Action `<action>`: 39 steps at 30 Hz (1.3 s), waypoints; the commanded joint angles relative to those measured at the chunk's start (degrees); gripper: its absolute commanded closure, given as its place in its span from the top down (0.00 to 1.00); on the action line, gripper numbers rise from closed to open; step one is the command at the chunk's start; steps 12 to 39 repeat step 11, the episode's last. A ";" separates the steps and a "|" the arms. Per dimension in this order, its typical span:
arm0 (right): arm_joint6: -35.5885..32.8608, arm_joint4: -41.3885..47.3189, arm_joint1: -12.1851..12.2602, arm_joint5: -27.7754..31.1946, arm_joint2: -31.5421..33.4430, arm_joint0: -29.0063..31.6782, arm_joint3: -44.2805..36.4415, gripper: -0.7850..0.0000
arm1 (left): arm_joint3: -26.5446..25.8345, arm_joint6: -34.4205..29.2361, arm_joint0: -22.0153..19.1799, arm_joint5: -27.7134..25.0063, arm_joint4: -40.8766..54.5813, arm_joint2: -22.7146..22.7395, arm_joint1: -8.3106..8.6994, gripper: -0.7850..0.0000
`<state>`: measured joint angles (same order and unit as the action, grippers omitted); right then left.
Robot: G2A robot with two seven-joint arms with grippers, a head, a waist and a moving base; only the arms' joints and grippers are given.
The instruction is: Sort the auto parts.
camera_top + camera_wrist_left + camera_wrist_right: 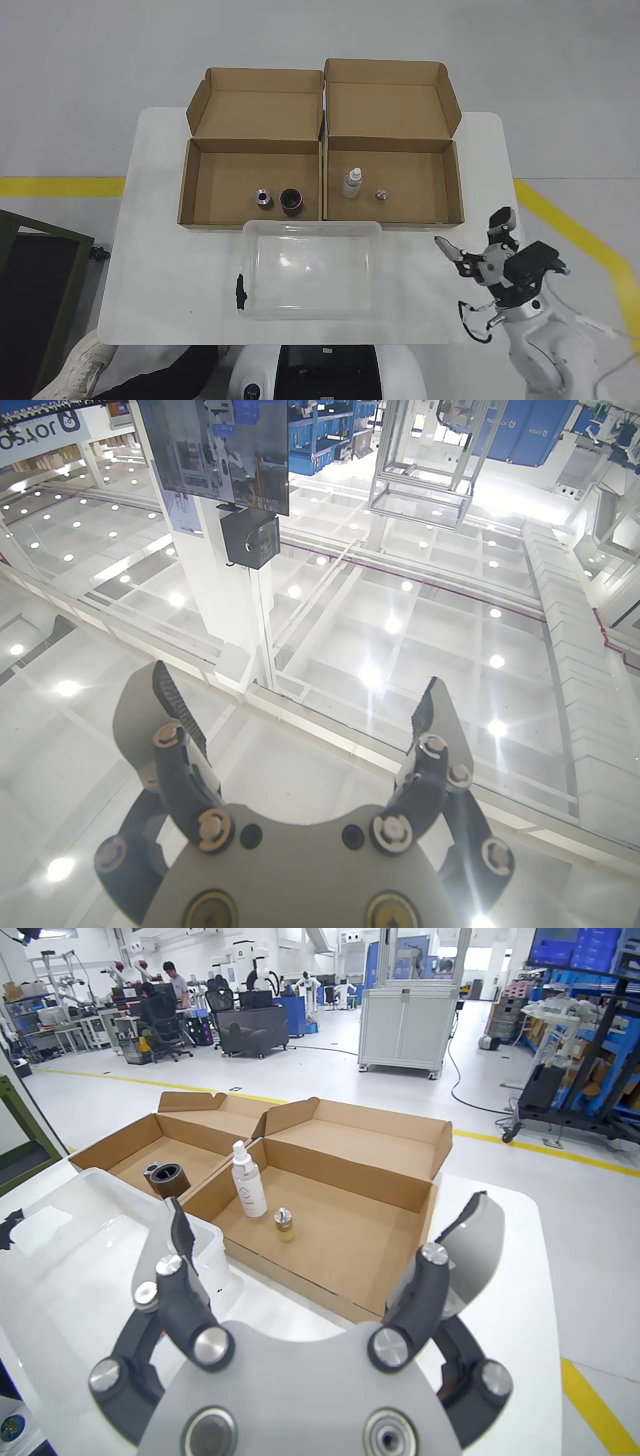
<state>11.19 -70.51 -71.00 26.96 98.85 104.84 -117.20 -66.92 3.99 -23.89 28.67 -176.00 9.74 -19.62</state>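
Closest to the robot sat a clear tub [312, 226] on the table [150, 250]. A small black bit [240, 290] was at the tub's left edge. I could not tell if it was inside the tub or just outside it.

Behind the tub were two open boxes, side by side and touching. The left box [225, 190] held a metal part [261, 197] and a black ring [292, 201], close together near its front wall. The right box [425, 185] held a spray bottle [352, 182], standing up, and a small bottle [381, 194] just beside it.

So four parts already lay in the boxes, two in each. I think the sorting was almost done. The black bit by the tub may have been the one thing left, if it was a part at all.

The right gripper [462, 288] was over the near right corner of the table, to the right of the tub and in front of the right box. It faced the boxes. Its fingers were spread wide with nothing between them.

The left gripper [295, 680] pointed up at the ceiling [400, 600], away from the table. Its fingers were spread wide too, and it held nothing.
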 commanded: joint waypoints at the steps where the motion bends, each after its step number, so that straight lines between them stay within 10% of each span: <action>1: 1.14 -0.09 0.01 -0.20 0.65 1.37 -0.41 1.00 | 0.00 0.00 0.00 0.00 0.00 0.00 0.00 1.00; 39: 2.65 2.92 -0.14 -2.48 1.75 3.38 -0.38 1.00 | 0.00 0.00 0.00 0.00 0.00 0.00 0.00 1.00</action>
